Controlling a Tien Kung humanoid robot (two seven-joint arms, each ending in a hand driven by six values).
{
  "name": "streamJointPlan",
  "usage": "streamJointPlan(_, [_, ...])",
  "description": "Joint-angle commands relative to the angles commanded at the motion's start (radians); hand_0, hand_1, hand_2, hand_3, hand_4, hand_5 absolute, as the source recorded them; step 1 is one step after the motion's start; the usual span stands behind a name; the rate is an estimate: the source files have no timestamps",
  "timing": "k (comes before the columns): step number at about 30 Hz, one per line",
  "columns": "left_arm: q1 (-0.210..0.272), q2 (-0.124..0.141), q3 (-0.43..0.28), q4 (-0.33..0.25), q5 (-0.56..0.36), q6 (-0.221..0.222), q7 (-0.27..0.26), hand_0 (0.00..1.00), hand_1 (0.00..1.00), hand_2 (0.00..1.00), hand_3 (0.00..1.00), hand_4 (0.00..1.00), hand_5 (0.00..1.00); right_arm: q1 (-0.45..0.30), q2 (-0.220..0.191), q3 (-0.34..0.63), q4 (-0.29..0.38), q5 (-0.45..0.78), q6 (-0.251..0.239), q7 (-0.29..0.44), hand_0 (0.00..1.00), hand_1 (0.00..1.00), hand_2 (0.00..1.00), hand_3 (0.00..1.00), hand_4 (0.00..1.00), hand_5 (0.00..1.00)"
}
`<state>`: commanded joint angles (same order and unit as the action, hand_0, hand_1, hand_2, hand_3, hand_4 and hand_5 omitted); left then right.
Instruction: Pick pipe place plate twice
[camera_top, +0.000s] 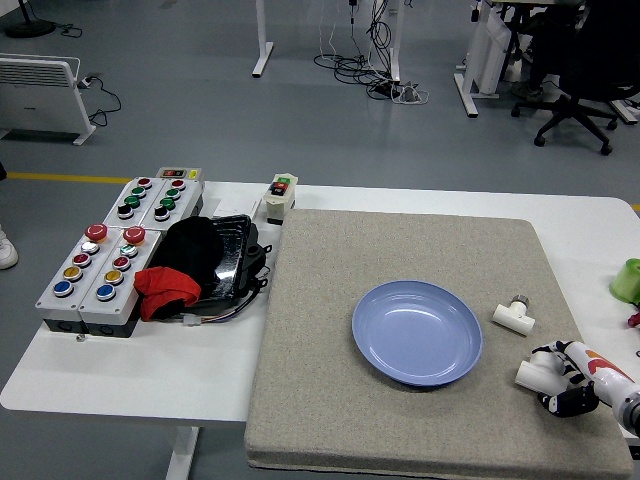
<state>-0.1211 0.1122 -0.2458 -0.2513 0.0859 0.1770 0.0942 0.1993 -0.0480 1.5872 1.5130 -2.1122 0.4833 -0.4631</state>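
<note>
Lab/workshop w/ office furniture: grey floor, push-button control boxes on white table's far left, cable tangle under far desks, black office chair far right, white heater far left

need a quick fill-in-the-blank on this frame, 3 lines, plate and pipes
1. The round blue plate on the grey mat holds ____ pipe fittings.
2. The small white T-shaped pipe fitting lies to the plate's ____.
3. The right robot hand is at the white pipe piece near the mat's ____ corner.

Missing: no; right; near-right
</note>
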Motion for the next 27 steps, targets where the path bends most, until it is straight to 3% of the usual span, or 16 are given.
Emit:
streamJointPlan(6, [-0.001,0.000,0.001,0.000,-0.002,0.000,0.000,0.622,0.588,0.519,0.589,0.266,0.998,0.001,-0.002,0.001,0.014,0.014,-0.042,0.011,0.423,0.510,0.532,0.690,0.522,0.012])
streamJointPlan(15, [0.000,0.001,0.001,0.000,-0.003,0.000,0.000,0.622,0.588,0.518,0.590,0.268,0.998,0.062,-0.007,-0.052,0.024,0.058,-0.164,0.071,0.414,0.503,0.531,0.669,0.503,0.032])
streamJointPlan(17, [0.002,0.000,0.001,0.000,-0.005,0.000,0.000,0.622,0.588,0.518,0.590,0.268,0.998,0.102,-0.012,-0.102,0.007,0.063,-0.202,0.094,0.414,0.503,0.531,0.669,0.503,0.032])
streamJointPlan(19, [0.003,-0.001,0.001,0.000,-0.007,0.001,0.000,0.622,0.588,0.518,0.590,0.268,0.998,0.136,-0.016,-0.144,-0.012,0.069,-0.217,0.106,0.414,0.503,0.531,0.669,0.503,0.032])
streamJointPlan(20, [0.003,-0.001,0.001,0.000,-0.007,0.001,0.000,0.622,0.588,0.519,0.589,0.267,0.998,0.145,-0.016,-0.159,-0.016,0.070,-0.219,0.108,0.465,0.528,0.538,0.665,0.499,0.037])
streamJointPlan(25, [0.008,-0.002,0.000,0.001,-0.010,0.003,0.001,0.622,0.588,0.519,0.589,0.267,0.998,0.242,-0.006,-0.287,-0.101,0.093,-0.249,0.141,0.465,0.528,0.538,0.665,0.499,0.037])
streamJointPlan(26, [0.009,-0.003,0.000,0.001,-0.011,0.003,0.001,0.622,0.588,0.519,0.589,0.266,0.998,0.262,0.000,-0.311,-0.124,0.099,-0.253,0.148,0.695,0.640,0.598,0.673,0.503,0.050])
streamJointPlan(27, [0.011,-0.003,0.000,0.000,-0.012,0.003,0.001,0.622,0.588,0.519,0.589,0.266,0.998,0.282,0.007,-0.336,-0.149,0.102,-0.258,0.154,0.695,0.640,0.598,0.673,0.503,0.050])
